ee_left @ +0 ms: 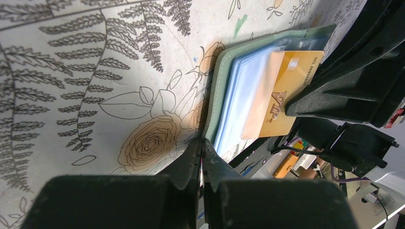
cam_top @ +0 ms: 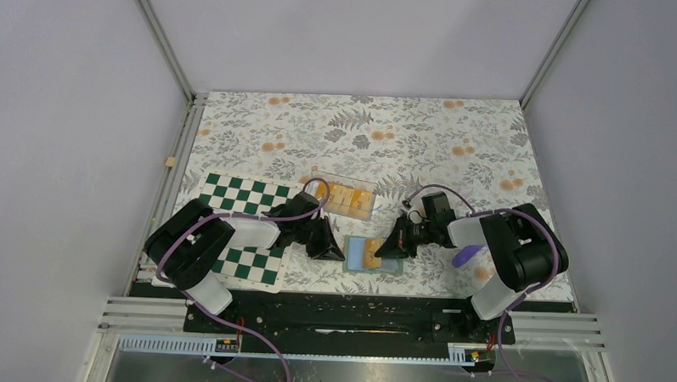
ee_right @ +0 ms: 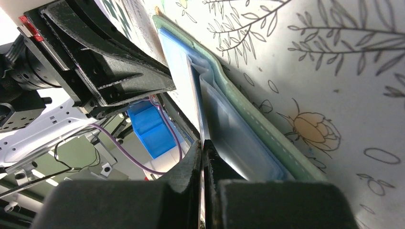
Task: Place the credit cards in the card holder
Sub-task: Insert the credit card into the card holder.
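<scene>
Pinching one credit card [ee_left: 282, 90] edge-on, the right gripper [ee_right: 203, 143] holds it over the single card holder [ee_left: 236, 86]; left gripper [ee_left: 200, 144], jaws together, touches its edge. More cards [cam_top: 347, 200], uncountable, sit in one tray [cam_top: 317, 180] behind it.

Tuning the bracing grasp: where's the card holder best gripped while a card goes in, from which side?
Probably the thin green border on its left edge, coming in low from the left. The card holder lies flat and open, and the right gripper feeds the credit card in from the right, so the left edge is clear of it. The left gripper is shut at that edge.
</scene>
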`<state>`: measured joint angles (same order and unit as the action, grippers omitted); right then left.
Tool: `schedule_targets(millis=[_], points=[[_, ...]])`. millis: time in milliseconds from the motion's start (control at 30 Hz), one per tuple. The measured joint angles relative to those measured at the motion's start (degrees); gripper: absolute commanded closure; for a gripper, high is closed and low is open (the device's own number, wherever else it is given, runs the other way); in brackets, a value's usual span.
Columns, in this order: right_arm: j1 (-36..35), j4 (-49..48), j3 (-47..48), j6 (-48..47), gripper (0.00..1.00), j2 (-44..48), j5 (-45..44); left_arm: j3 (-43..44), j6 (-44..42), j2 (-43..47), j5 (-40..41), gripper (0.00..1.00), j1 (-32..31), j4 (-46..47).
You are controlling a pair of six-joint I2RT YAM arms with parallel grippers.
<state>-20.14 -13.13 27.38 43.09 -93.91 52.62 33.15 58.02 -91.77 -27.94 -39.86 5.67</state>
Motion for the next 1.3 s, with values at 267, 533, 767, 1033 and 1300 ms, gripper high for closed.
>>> schedule_targets(millis=[267, 533, 767, 1033, 1300], points=[[-1.16, 4.11, 2.51, -2.34, 0.77, -2.14, 0.37, 0.13, 0.00, -0.24, -0.09, 0.99, -0.07, -0.02], [-4.04, 20.83, 9.27, -9.25, 0.55, -0.70, -6.67, 0.15, 0.02, -0.24, -0.04, 1.00, -0.35, 0.02], [-6.78, 27.34, 13.33, -11.98, 0.52, -0.52, -10.71, 0.72, -0.24, -0.28, 0.15, 1.00, -0.81, -0.98], [-10.23, 26.49, 14.78, -11.28, 0.50, -2.08, -10.45, 2.86, -0.42, -1.42, 0.42, 1.00, -1.51, -3.17], [-13.44, 25.31, 17.42, -8.92, 0.49, -4.35, -9.66, 5.01, -0.59, -2.49, 1.25, 0.97, -2.73, -5.18]])
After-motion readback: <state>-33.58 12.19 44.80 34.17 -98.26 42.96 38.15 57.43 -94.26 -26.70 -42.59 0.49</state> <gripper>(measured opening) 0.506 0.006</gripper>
